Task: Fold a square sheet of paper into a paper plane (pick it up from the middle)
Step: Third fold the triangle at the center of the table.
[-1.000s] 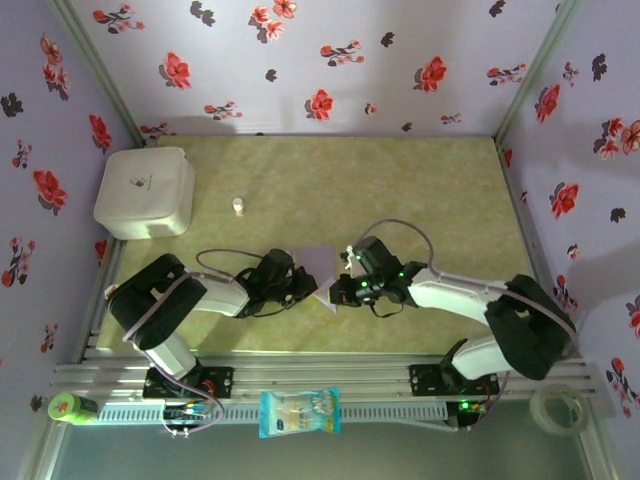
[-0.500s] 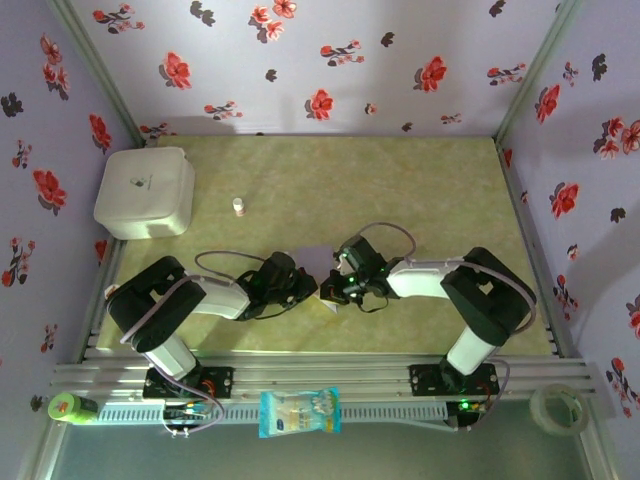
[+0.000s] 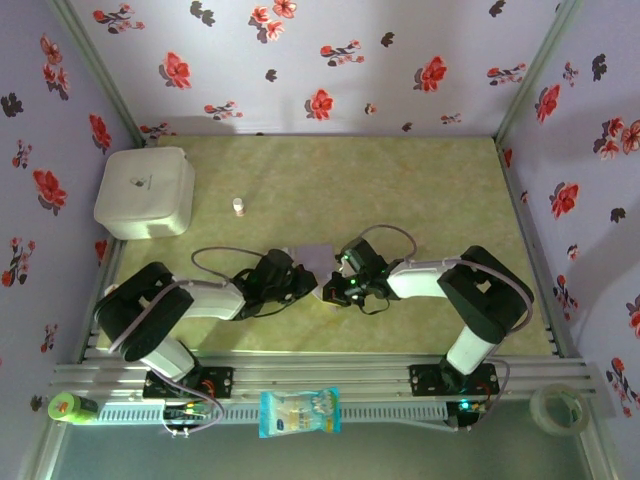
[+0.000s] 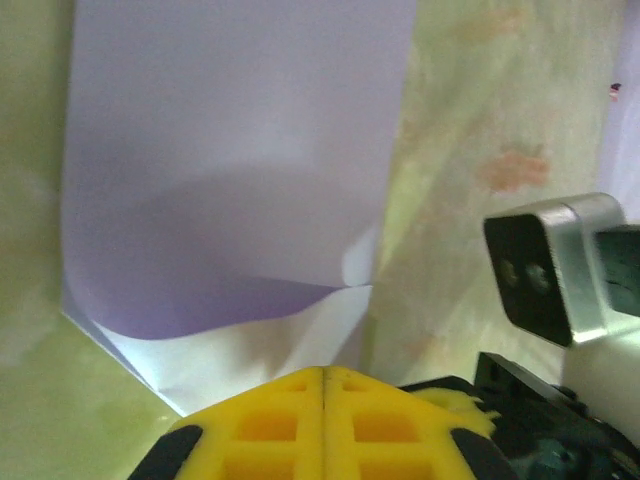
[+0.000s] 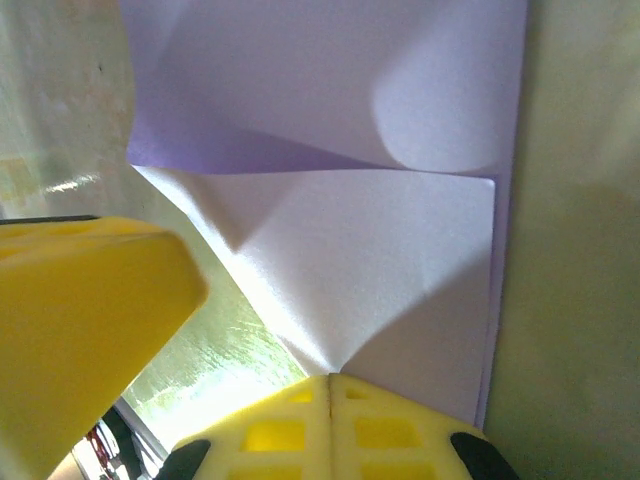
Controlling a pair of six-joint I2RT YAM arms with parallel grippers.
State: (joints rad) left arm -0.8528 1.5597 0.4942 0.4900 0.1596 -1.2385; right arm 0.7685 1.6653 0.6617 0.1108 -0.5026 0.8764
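Item: square sheet of paper [image 3: 315,257], pale lilac, partly folded, mid-table [image 3: 430,200].
Left gripper [image 4: 323,372] sits at the sheet's 8 o'clock, its yellow pads pressed together just clear of the near edge.
Right gripper [image 5: 330,378] sits at 5 o'clock, clamped on the sheet.
White box [image 3: 145,192] sits at the table's 10 o'clock.

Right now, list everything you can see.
paper: one, pale lilac, partly folded, table centre between the arms
box: one, white, far left of table
small item: one, white, right of the box
packet: one, blue and white, near rail between the arm bases
green item: one, near-left corner
tape roll: one, clear, near-right corner
table: one, yellow-green
walls: lilac, red flowers
left arm, right arm: black and white; yellow jaws shut, tips at the paper
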